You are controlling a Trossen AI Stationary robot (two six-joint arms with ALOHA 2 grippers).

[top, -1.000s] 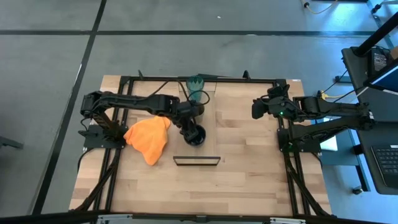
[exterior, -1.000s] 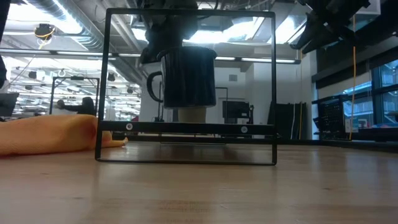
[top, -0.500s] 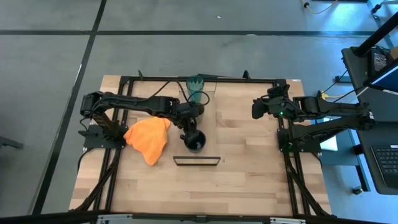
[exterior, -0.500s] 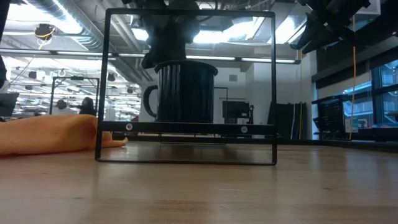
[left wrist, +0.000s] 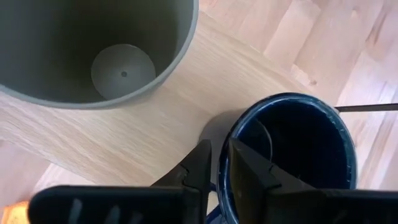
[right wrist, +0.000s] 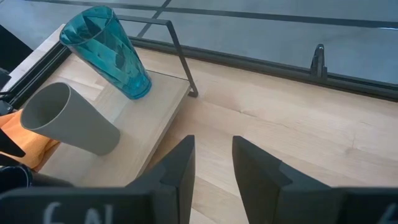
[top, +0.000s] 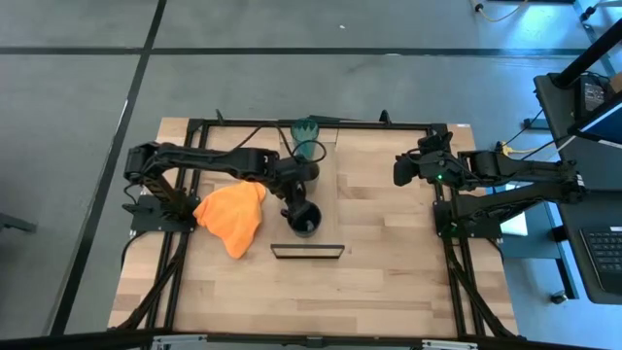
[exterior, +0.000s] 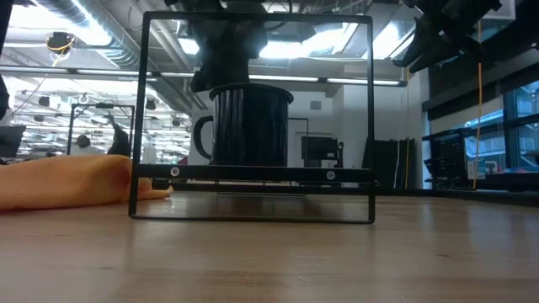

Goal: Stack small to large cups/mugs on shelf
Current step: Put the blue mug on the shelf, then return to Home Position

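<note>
looks nearly done, tumbler (right wrist: 109, 53) and cup (right wrist: 71, 121) already on shelf (right wrist: 158, 115), left gripper (left wrist: 214, 165) pinching mug (left wrist: 292, 155) rim there, just needs letting go

Robotics lab / open industrial workspace, not a home.

Wood-top bench (top: 389, 282) sits on a black metal frame (top: 175, 282) over a grey concrete floor (top: 87, 107) marked with dark tape lines (top: 131, 97). Two dark robot arms are bolted at the bench's sides, cables trailing off them. A keyboard (top: 607, 251) and desk gear sit off the right edge. Level view across the bench: exposed ceiling ducts (exterior: 93, 38), strip lights (exterior: 337, 38), long open hall with monitors (exterior: 318, 150) and equipment racks (exterior: 446, 160), big windows (exterior: 518, 126) at right. A person (exterior: 118, 143) shows far back, too small to make out.
</note>
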